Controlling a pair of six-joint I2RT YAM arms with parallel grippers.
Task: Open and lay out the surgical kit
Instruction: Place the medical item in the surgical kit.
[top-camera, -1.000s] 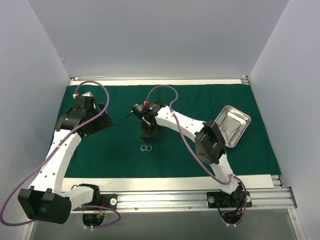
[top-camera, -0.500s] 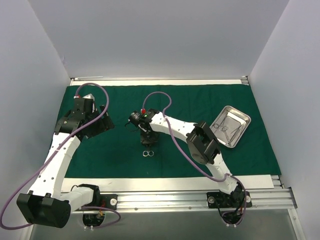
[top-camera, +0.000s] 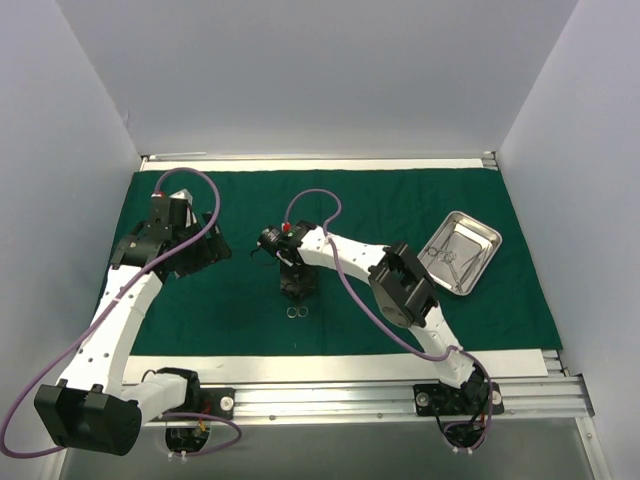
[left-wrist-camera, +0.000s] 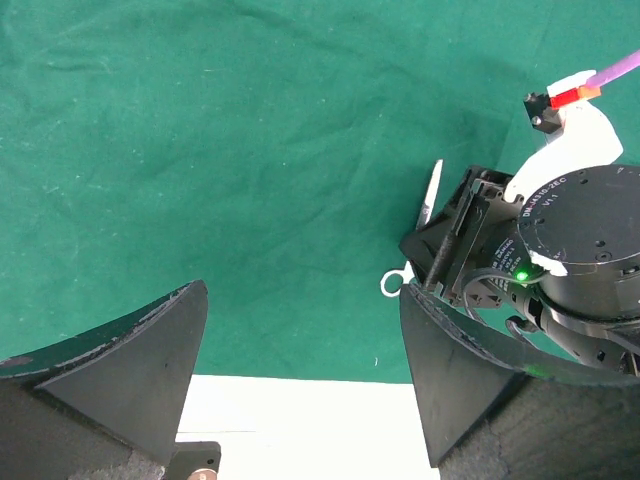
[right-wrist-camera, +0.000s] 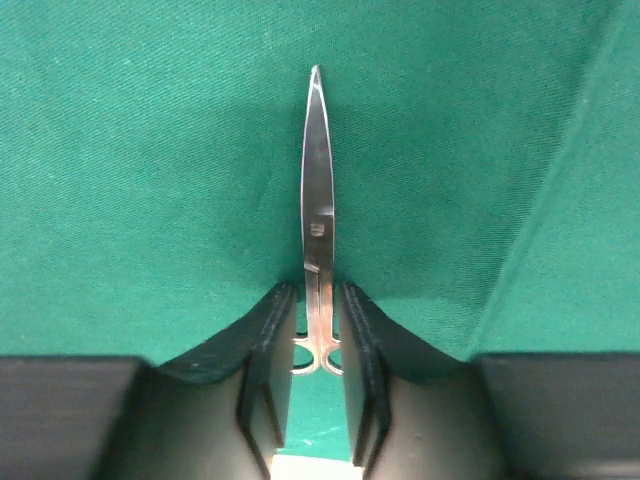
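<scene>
The dark green cloth wrap (top-camera: 400, 200) lies spread flat over the table. A pair of silver ring-handled scissors (right-wrist-camera: 318, 180) lies on it at the middle, rings (top-camera: 296, 312) toward the near edge. My right gripper (top-camera: 297, 285) is low over the scissors, its jaws (right-wrist-camera: 318, 295) slightly open on either side of the shanks with a thin gap each side. The steel tray (top-camera: 490, 240) sits tilted at the right with thin instruments (top-camera: 448, 257) inside. My left gripper (top-camera: 195, 250) hovers at the left, wide open (left-wrist-camera: 300, 300) and empty; its view shows the scissors' blade (left-wrist-camera: 431, 195).
A white strip (top-camera: 300, 365) runs along the cloth's near edge, with the metal rail (top-camera: 400, 395) and arm bases below it. White walls close in the left, back and right sides.
The right gripper has carried the scissors a little toward the near edge, down onto the cloth, and its jaws have eased apart. The left arm has barely shifted.
</scene>
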